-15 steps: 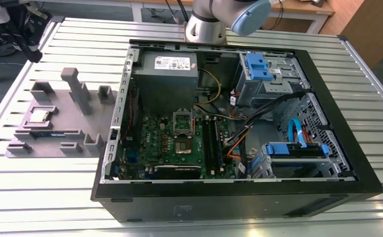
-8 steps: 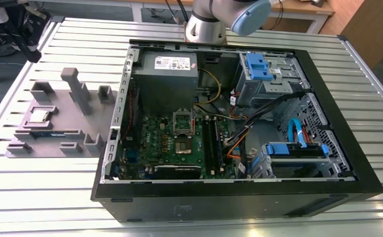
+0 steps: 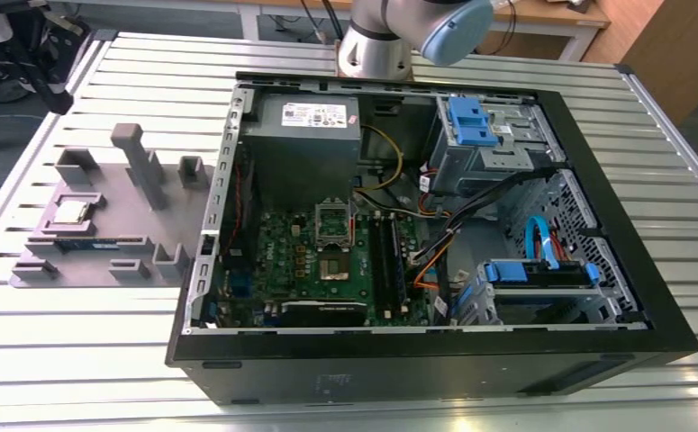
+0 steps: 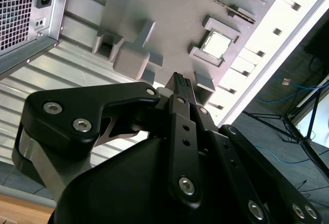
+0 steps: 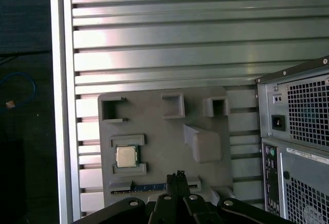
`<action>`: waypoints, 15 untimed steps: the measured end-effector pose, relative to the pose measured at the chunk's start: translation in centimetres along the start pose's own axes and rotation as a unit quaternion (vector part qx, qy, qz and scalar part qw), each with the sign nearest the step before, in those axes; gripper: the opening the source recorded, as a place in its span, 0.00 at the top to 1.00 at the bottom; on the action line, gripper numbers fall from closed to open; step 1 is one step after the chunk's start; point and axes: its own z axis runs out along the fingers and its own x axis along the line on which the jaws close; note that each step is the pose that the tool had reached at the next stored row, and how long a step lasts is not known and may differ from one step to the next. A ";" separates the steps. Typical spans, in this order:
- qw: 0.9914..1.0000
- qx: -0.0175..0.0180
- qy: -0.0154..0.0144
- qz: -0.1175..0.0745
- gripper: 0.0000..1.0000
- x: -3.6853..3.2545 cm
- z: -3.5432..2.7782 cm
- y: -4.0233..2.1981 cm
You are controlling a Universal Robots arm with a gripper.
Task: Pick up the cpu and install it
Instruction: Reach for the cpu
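The two black fingers (image 4: 184, 112) of the gripper (image 4: 180, 81) are sitting together at their tips, with nothing clamped between them. In the first wrist view the gripper (image 5: 177, 174) is pointing down towards the edge of a grey moulded plastic fixture tray (image 5: 154, 131), lined up over the slot where a long thin dark memory stick (image 5: 149, 187) is lying, and it is touching neither.

The cpu (image 5: 126, 156), a small flat square chip with a silvery metal top, is resting flat in its own framed pocket of that tray, just beside the memory stick's slot and apart from the gripper. In the second wrist view the cpu (image 4: 216, 44) is showing beyond the fingertips.

In the exterior view the tray (image 3: 108, 193) is lying on a ribbed aluminium table (image 3: 85, 360), with the cpu (image 3: 75, 212) on it, at the exterior view's left of an open black computer case (image 3: 445, 369). Inside the case a green circuit board (image 3: 312, 270) is carrying a square metal-framed socket (image 3: 334, 220), next to a grey power-supply box (image 3: 306, 144). The silver and blue robot arm (image 3: 409, 36) is reaching in from beyond the case
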 end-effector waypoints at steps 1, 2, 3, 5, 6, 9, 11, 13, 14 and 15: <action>1.000 0.000 0.000 0.000 0.89 0.02 0.00 0.00; 1.000 0.000 0.000 0.000 0.89 0.04 0.00 0.00; 1.000 0.000 0.000 0.000 0.89 0.06 0.01 -0.01; 1.000 0.000 0.000 0.000 0.89 0.14 0.01 -0.01; 1.000 0.000 0.000 0.000 0.89 0.14 0.01 -0.01; 1.000 0.000 0.000 0.000 0.89 0.15 0.01 -0.01; 1.000 0.000 0.000 0.000 0.89 0.18 0.03 -0.02; 1.000 0.000 0.000 0.000 0.89 0.29 0.06 -0.02; 1.000 0.000 0.000 0.000 0.89 0.35 0.08 -0.03; 1.000 0.000 0.000 0.000 0.89 0.41 0.13 -0.04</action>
